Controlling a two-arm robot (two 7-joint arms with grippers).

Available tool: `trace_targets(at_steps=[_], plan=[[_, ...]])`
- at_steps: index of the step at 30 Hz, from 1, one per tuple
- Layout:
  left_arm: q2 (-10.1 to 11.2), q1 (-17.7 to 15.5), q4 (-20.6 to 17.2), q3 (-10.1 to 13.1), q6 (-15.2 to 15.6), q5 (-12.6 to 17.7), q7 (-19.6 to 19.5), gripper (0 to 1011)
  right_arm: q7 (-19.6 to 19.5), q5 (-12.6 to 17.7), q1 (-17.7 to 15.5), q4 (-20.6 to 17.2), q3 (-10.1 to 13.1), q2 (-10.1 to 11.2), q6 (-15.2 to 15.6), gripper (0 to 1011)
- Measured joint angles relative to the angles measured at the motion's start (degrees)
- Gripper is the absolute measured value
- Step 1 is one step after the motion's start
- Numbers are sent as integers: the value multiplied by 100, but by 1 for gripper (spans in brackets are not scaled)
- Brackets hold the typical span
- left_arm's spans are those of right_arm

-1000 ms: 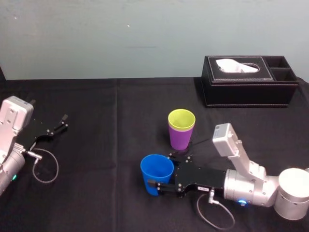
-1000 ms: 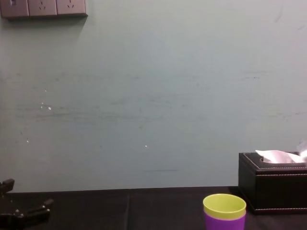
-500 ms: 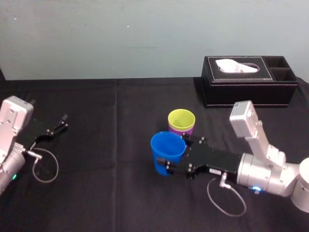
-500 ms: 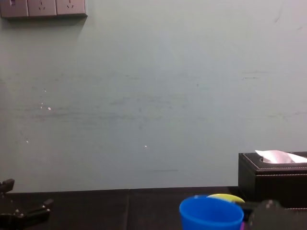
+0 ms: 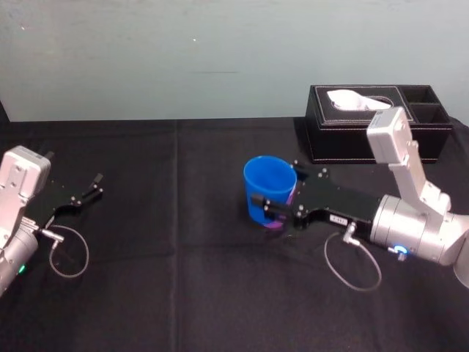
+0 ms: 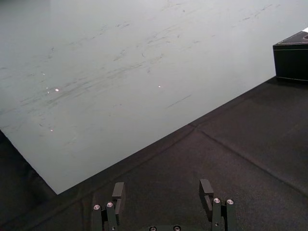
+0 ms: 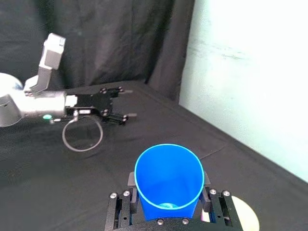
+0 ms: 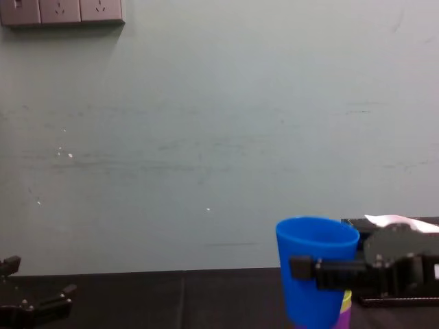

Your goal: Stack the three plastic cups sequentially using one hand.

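Head view | right jaws clamp blue cup (image 5: 269,188) | over purple cup (image 8: 346,319)

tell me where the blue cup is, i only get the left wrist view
observer: The right tool is shut on the blue cup, mouth up.
operator: is it at the stack yet
observer: Right at it; in the chest view slivers of the yellow-green cup and purple cup show beside its base.
operator: where's my left tool versus that
observer: The left tool is parked open above the black cloth, far left, well apart from the cups.
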Motion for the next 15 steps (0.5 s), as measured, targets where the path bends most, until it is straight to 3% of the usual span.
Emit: trace_targets(at_steps=[15], plan=[[0,0,0,0,0,0,0,1010,-249,-71,247,244,101,-163,86,731]])
